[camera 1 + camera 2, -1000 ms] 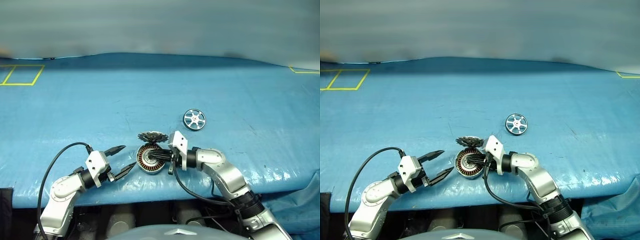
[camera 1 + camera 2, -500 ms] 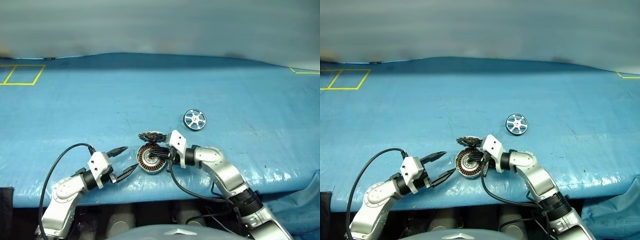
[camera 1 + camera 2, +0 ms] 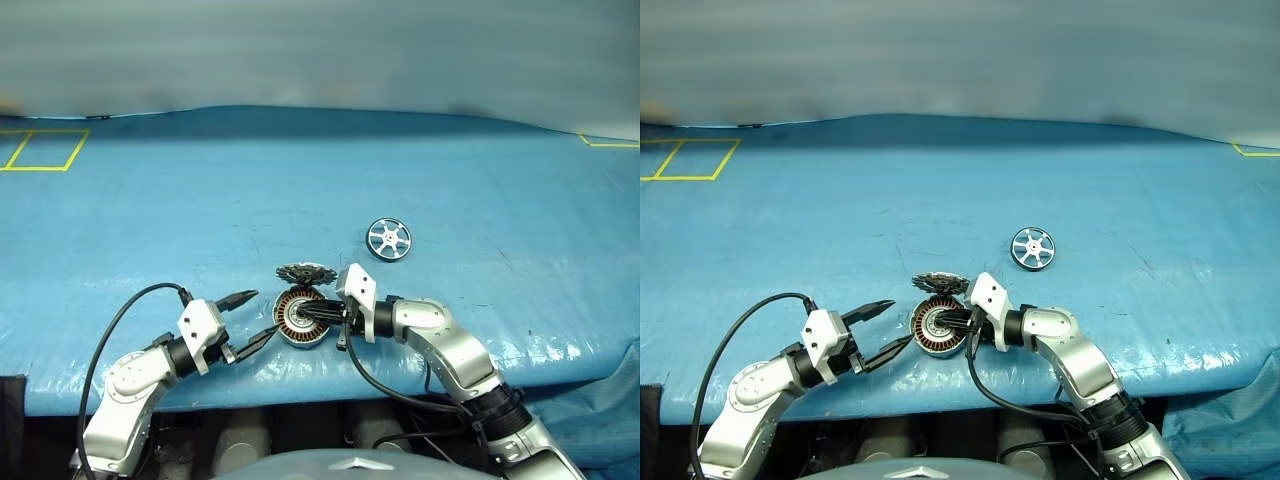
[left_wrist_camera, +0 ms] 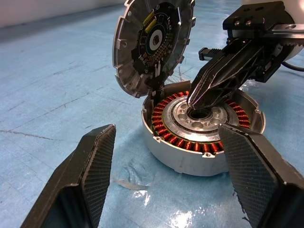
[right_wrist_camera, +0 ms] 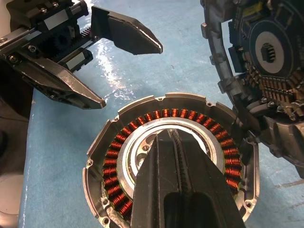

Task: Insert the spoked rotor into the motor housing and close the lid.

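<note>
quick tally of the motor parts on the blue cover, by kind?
spoked rotor: 1
motor housing: 1
lid, hinged open on the housing's rim: 1
Total: 3

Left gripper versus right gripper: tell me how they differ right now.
The left gripper is open, fingers spread beside the motor housing; the right gripper is shut. The left gripper holds and touches nothing; the right gripper's closed tips sit in the housing's central hub. Both have black fingers pointing at the housing, from opposite sides.
</note>
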You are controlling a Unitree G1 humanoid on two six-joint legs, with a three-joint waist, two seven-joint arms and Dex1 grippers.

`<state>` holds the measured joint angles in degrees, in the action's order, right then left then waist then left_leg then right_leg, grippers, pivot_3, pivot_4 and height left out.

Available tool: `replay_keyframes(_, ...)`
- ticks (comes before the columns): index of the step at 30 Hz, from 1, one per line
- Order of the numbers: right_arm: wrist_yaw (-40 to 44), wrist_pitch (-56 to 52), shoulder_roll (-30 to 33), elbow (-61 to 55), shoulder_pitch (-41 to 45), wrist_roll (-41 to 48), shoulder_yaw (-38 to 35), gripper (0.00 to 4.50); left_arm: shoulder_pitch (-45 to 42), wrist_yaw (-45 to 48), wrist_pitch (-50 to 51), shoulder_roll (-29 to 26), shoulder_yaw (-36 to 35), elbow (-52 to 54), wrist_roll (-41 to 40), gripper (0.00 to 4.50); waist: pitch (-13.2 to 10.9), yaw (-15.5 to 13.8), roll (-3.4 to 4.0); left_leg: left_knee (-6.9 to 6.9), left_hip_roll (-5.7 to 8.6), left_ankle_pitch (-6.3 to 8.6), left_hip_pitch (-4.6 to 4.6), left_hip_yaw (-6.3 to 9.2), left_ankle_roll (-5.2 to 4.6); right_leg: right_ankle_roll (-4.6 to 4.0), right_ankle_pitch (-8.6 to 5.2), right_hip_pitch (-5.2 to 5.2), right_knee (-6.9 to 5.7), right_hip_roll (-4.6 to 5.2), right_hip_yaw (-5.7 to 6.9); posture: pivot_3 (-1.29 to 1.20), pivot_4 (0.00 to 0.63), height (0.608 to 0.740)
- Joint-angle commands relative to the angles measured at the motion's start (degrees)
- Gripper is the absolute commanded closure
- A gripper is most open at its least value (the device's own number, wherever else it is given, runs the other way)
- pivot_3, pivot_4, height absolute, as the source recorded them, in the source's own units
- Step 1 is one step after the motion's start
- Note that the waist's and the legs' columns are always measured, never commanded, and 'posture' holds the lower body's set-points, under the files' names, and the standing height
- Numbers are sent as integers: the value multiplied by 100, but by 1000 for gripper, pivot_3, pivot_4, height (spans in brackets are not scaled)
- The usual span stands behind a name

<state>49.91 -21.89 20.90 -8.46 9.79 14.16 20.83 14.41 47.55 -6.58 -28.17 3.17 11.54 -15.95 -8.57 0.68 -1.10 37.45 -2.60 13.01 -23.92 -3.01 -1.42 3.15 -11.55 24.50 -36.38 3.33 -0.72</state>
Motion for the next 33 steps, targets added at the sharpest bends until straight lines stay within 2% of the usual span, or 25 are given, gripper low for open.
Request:
replay_keyframes(1,-15,-36,50,-71,0,-74,48,4453,-17,-10,57,-18,17,337,-72,807,0,-1,0,0,0,0,0,0,0,0,0,0,0,0,0,0,150,740)
replay_keyframes(13,-171,-58,240,28,43,-537,293,4453,1,15,131,-13,-6,351,-112,807,6,-2,-3,0,0,0,11,2,0,1,-1,-2,0,2,0,0,150,740)
replay_keyframes(24,-18,-68,81,-468,6,124,-46,4453,26,51,84,10,4,262,-117,807,6,-1,-5,0,0,0,7,6,0,1,-1,0,0,3,0,0,150,740)
replay_keyframes(33,-41,-148,138,-519,18,34,109,4453,60,5,101,31,24,309,-96,807,5,-2,-4,0,0,0,6,13,0,2,-1,2,1,4,0,0,150,740)
